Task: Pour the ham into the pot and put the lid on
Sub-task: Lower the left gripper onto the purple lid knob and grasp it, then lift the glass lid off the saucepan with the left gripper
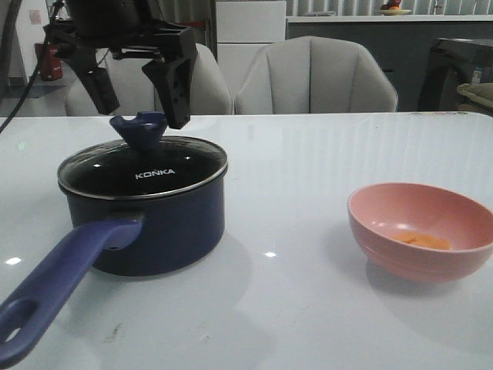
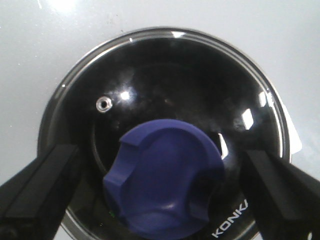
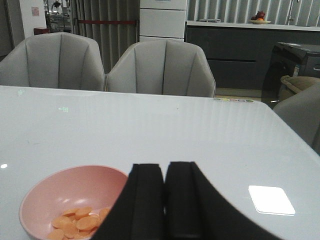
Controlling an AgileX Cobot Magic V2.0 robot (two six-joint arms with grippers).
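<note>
The dark navy pot [image 1: 173, 231] stands at the left of the table, its long purple-blue handle [image 1: 54, 285] pointing toward the front. The glass lid [image 1: 146, 176] with "KONKA" lettering sits on it. My left gripper [image 1: 142, 108] is open just above the blue knob [image 1: 139, 127], one finger on each side and not touching it. In the left wrist view, the gripper [image 2: 160, 200] straddles the knob [image 2: 165, 175] on the lid [image 2: 175, 85]. The ham [image 1: 420, 240] lies in the pink bowl [image 1: 400, 266] at the right. My right gripper [image 3: 164, 170] is shut and empty beside the bowl [image 3: 70, 175] with the ham [image 3: 75, 222].
Two grey chairs [image 1: 316, 77] stand behind the table's far edge. A dark cabinet [image 1: 462, 69] is at the back right. The white table [image 1: 293, 177] lies bare between pot and bowl.
</note>
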